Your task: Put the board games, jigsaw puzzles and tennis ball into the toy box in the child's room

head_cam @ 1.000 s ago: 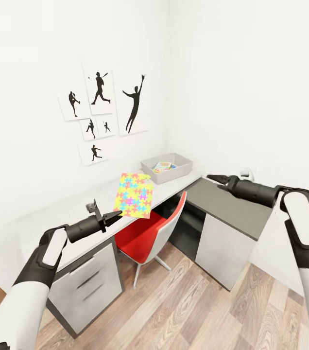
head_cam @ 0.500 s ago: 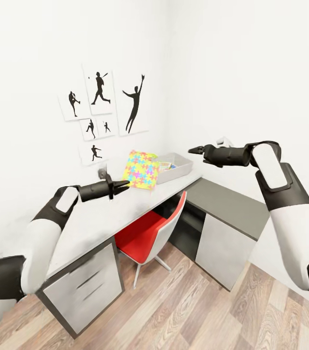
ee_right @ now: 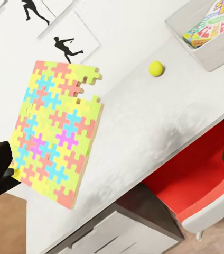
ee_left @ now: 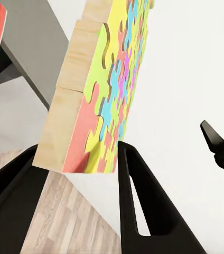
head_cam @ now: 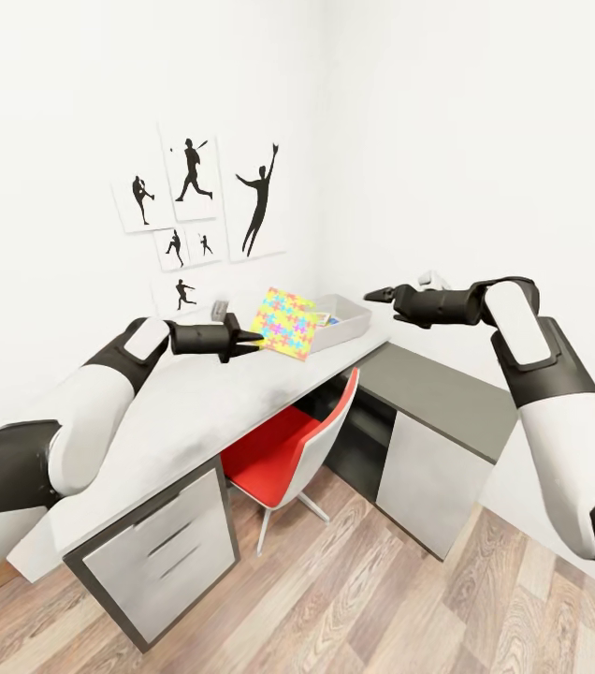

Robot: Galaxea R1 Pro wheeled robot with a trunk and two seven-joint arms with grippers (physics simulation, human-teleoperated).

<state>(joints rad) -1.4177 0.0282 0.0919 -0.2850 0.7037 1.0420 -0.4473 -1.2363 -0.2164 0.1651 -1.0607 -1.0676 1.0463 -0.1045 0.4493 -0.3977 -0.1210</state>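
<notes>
The left hand [head_cam: 246, 339] grips a jigsaw puzzle [head_cam: 287, 323] by its corner, upright above the surface [head_cam: 185, 412] just beside the toy box [head_cam: 346, 323]. The right hand [head_cam: 377, 294] hovers; its opening is unclear.

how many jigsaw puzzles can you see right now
1. The jigsaw puzzle is held on edge in the left gripper, above the table just short of the toy box. A second could be hidden inside the box.
</notes>
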